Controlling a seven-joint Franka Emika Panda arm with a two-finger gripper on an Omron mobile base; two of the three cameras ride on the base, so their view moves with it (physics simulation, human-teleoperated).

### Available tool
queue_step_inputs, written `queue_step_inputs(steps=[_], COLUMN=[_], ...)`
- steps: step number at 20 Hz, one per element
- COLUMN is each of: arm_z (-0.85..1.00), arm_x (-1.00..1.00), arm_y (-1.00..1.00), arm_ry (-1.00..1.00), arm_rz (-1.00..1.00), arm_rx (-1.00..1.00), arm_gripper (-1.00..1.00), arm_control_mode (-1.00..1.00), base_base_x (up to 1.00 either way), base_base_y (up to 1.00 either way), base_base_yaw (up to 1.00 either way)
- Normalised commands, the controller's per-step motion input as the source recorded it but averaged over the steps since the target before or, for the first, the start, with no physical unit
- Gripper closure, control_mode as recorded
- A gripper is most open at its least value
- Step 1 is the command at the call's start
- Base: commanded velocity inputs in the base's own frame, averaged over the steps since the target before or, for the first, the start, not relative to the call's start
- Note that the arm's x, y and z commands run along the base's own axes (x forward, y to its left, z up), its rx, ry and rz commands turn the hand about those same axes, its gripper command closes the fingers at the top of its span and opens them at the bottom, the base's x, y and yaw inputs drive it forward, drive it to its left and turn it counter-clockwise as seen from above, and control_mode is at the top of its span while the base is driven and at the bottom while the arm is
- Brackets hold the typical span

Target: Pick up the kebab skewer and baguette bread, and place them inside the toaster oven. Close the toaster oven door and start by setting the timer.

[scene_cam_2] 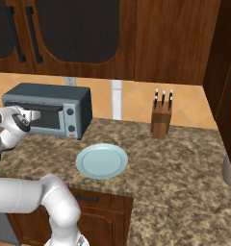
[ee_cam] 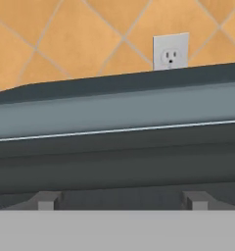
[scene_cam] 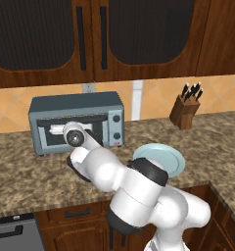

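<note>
Granite counter (scene_cam: 36,176) | toaster oven (scene_cam: 75,122) long axis along wall, front facing robot | jaws: cannot tell

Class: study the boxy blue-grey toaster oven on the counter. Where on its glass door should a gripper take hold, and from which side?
Probably the bar handle along the top edge of the toaster oven door, approached from the front of the boxy blue-grey toaster oven. The handle runs horizontally, so the jaws would straddle it one above, one below.
</note>
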Motion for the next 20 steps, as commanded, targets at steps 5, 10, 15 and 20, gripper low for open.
queue_step_inputs(steps=[5, 10, 15, 20], arm_z=[0.0, 0.0, 0.17, 0.12], arm_x=[-0.12, -0.44, -0.16, -0.06], arm_y=[0.0, -0.12, -0.52, -0.68], arm_ry=[0.0, 0.0, 0.03, 0.03], arm_rz=[0.0, 0.0, -0.01, 0.0], arm_rx=[0.0, 0.0, 0.0, 0.0], arm_gripper=[-1.0, -1.0, -1.0, -1.0], arm_control_mode=[-1.0, -1.0, -1.0, -1.0], base_base_x=[0.0, 0.0, 0.0, 0.0], base_base_y=[0.0, 0.0, 0.0, 0.0], base_base_yaw=[0.0, 0.0, 0.0, 0.0])
